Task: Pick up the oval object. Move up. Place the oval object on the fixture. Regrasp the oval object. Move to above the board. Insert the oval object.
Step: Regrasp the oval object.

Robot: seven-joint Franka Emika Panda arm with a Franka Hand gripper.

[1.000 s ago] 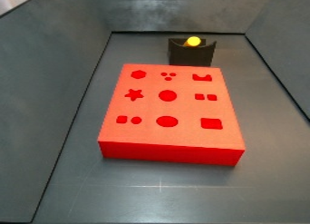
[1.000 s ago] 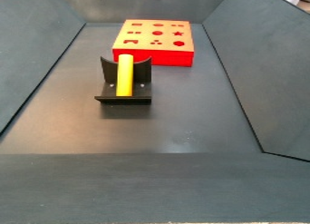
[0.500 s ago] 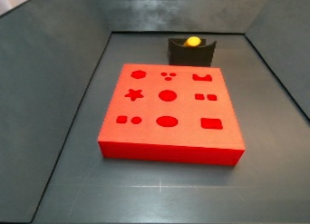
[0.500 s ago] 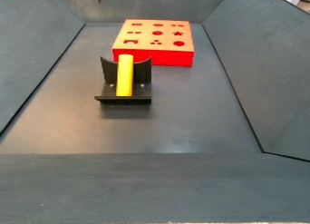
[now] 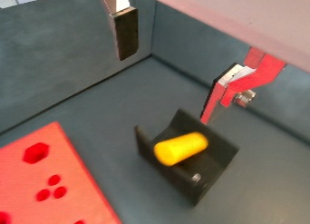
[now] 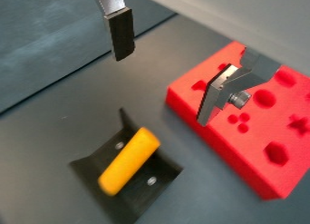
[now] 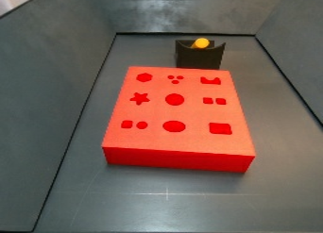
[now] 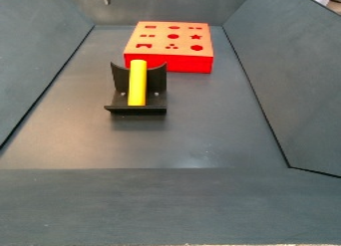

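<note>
The oval object [image 8: 136,81] is a yellow-orange peg lying along the notch of the dark fixture [image 8: 134,108]. In a side view only its rounded end [image 7: 201,42] shows above the fixture [image 7: 199,58]. The red board [image 7: 176,119] with its shaped holes lies flat beside the fixture, also in a side view [image 8: 173,41]. In both wrist views my gripper [image 5: 179,60] [image 6: 169,64] hangs open well above the floor, nothing between its fingers. The peg [image 5: 182,148] [image 6: 129,160] rests in the fixture [image 5: 201,179] [image 6: 151,182] below it, and the board [image 5: 49,173] [image 6: 256,128] lies off to one side.
Sloping dark grey walls [image 7: 63,48] [image 8: 280,61] enclose the floor on all sides. The fixture stands close to the back wall in a side view [image 7: 190,15].
</note>
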